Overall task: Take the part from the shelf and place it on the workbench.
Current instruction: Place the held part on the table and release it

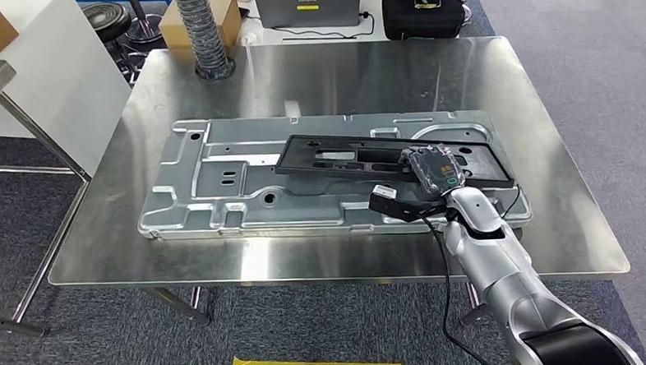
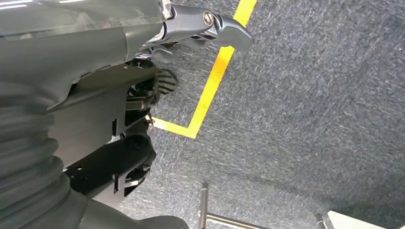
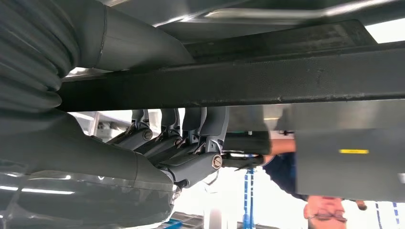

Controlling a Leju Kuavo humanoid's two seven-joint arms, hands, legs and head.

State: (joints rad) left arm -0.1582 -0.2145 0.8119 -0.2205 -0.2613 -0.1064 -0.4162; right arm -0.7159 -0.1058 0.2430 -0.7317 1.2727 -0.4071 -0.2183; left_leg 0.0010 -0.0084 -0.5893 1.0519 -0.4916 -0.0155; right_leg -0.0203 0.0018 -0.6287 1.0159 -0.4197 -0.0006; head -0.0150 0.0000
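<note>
Black frame part (image 1: pixel 368 157) lies flat on the grey sheet-metal panel (image 1: pixel 221 183) at the middle of the steel tabletop (image 1: pixel 315 76), its 4 o'clock end under the right hand (image 1: pixel 436 171). That hand's fingers (image 3: pixel 191 131) curl around the part's bar, gripping it. Left hand (image 2: pixel 210 24) hangs over grey carpet (image 2: pixel 310 119) beside a yellow floor line (image 2: pixel 212 86); its fingers' state cannot be told.

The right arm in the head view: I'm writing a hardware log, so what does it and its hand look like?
The right arm is glossy silver segments with a black band near its base. A black cable runs alongside. The right hand has a dark translucent back cover bearing small green and orange markings.
</note>
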